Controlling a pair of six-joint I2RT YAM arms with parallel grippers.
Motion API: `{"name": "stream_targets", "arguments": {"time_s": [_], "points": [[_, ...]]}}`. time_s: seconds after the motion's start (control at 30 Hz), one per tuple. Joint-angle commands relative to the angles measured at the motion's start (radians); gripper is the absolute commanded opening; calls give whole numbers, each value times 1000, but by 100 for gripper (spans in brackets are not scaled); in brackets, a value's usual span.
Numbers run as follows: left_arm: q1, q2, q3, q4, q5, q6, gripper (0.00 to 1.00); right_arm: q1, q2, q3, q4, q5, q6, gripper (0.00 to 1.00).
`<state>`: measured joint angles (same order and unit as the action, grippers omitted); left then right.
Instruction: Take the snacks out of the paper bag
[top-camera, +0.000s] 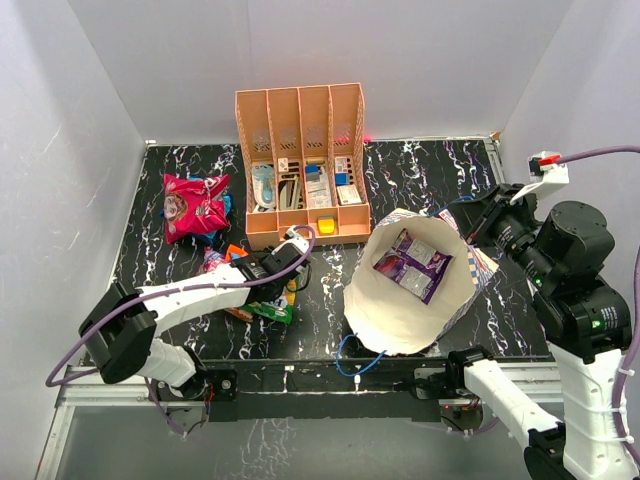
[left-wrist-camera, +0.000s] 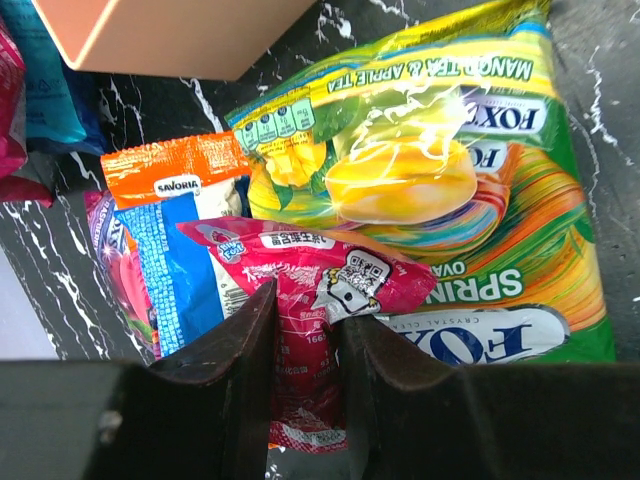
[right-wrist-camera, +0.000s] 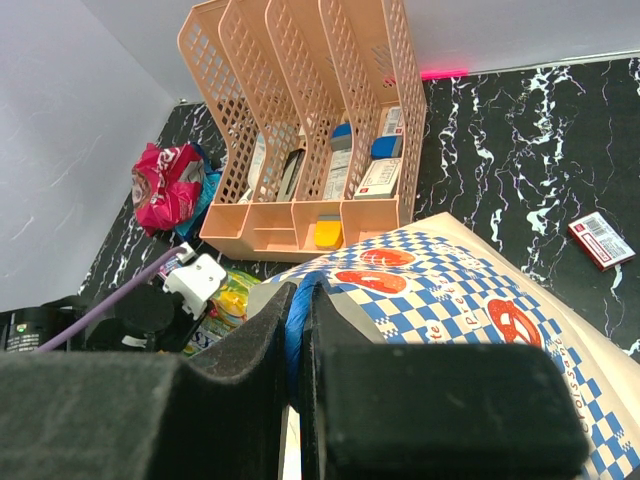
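Note:
The paper bag stands open right of centre, cream inside showing, with two purple packets in it. My right gripper is at its far rim, shut on the blue cord handle; the bag's patterned side is just beyond. My left gripper is low over a pile of snacks left of the bag. Its fingers close on a red packet. Around it lie a green FOX'S packet, an orange packet and a blue one.
The orange slotted organizer stands at the back centre, just behind the snack pile. Pink and red packets lie at the far left. A small red box lies on the table right of the bag. The bag's other cord hangs near the front edge.

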<state>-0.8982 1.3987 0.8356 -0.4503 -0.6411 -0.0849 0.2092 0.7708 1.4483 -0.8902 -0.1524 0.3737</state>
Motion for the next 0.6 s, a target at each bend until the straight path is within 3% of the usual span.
{"name": "stream_targets", "arguments": {"time_s": [0.0, 0.3, 0.43, 0.57], "points": [[5, -5, 26, -66, -41, -28, 13, -1, -21, 6, 47, 12, 10, 8], [5, -120, 89, -212, 90, -114, 57, -1, -24, 14, 42, 15, 8, 8], [6, -204, 156, -254, 159, -117, 60, 0, -23, 14, 42, 17, 5, 8], [7, -302, 258, -193, 330, -113, 61, -1, -18, 11, 46, 6, 9, 8]]}}
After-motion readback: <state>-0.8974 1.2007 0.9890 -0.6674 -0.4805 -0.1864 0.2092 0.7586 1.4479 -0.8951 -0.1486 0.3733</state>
